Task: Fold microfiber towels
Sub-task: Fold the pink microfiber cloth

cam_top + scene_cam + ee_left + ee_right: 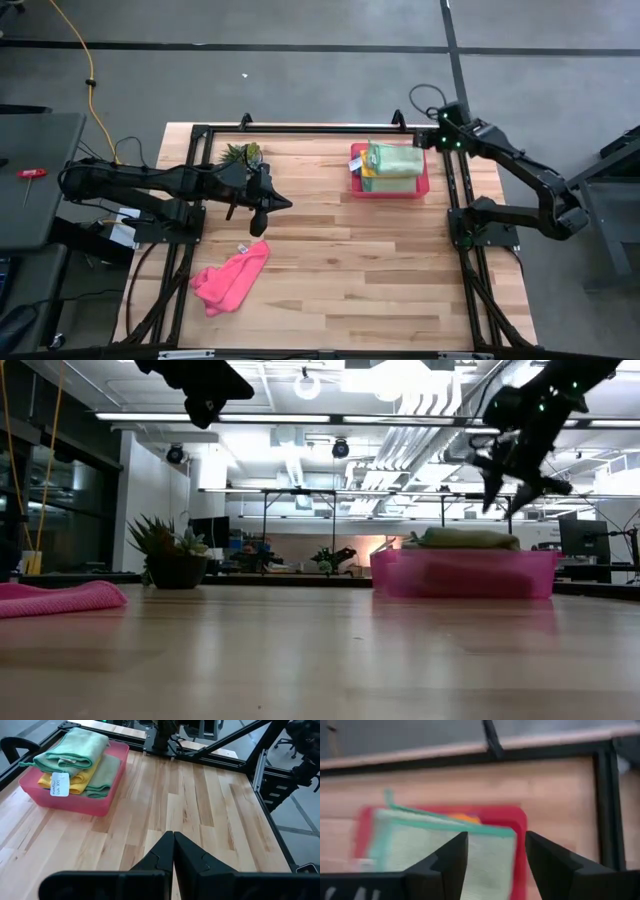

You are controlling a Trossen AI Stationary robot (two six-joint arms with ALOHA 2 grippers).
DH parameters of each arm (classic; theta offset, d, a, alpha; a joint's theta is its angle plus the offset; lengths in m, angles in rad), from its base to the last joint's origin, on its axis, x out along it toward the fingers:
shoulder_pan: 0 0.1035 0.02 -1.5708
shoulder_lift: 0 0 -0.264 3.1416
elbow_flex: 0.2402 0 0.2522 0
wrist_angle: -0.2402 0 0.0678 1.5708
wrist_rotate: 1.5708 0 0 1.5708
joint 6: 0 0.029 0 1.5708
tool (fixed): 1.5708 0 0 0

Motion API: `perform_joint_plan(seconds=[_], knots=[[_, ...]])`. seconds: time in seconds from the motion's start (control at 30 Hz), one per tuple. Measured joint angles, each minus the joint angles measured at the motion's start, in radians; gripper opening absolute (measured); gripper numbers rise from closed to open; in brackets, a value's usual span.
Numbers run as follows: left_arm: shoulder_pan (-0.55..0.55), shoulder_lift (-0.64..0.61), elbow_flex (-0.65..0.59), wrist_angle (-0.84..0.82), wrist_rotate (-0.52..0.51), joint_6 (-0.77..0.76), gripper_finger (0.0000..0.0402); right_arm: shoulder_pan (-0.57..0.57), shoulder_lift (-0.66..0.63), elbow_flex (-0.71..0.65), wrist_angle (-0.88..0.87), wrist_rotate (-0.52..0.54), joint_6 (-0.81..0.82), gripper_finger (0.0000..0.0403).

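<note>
A pink microfiber towel (232, 278) lies crumpled on the table near its left front (55, 598). Folded towels, light green on top (75, 747) and yellow beneath (75, 781), are stacked in a pink tray (356, 190) at the far right. My right gripper (496, 842) hangs open above the tray's far side (420, 140), nothing between its fingers; the top green towel (445, 852) shows below it. My left gripper (283, 203) is shut and hovers above the table's left middle, its fingertips (173, 834) together and holding nothing.
A small spiky plant (242, 154) stands at the far left, behind my left arm. A black frame (300, 129) runs along the table's far edge and sides. Bare wood lies between the pink towel and the tray (465, 575).
</note>
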Motion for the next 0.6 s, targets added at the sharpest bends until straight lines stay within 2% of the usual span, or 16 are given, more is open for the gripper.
perform_joint_plan(seconds=[0.2, 0.27, 0.33, 0.47, 0.5, 0.6], knots=[[0.000, 0.000, 0.000, 0.000, 0.000, -0.012, 0.0000, 0.051, -0.001, 0.067, 0.046, -0.056, 0.000, 0.0183], [0.000, 0.000, 0.000, 0.000, 0.000, -0.016, 0.0000, 0.098, -0.001, 0.045, 0.093, -0.067, 0.032, 0.0166], [0.000, 0.000, 0.000, 0.000, -0.001, -0.016, 0.0000, 0.159, -0.001, 0.000, 0.163, -0.062, 0.085, 0.0131], [0.000, 0.000, 0.000, 0.000, -0.021, -0.019, 0.0000, 0.285, -0.001, -0.136, 0.354, 0.028, 0.224, 0.0026], [0.000, 0.000, 0.000, 0.000, -0.023, -0.019, 0.0000, 0.311, -0.001, -0.173, 0.403, 0.062, 0.255, 0.0014], [0.000, 0.000, 0.000, 0.000, -0.023, -0.022, 0.0000, 0.359, 0.000, -0.250, 0.497, 0.162, 0.350, 0.0020]])
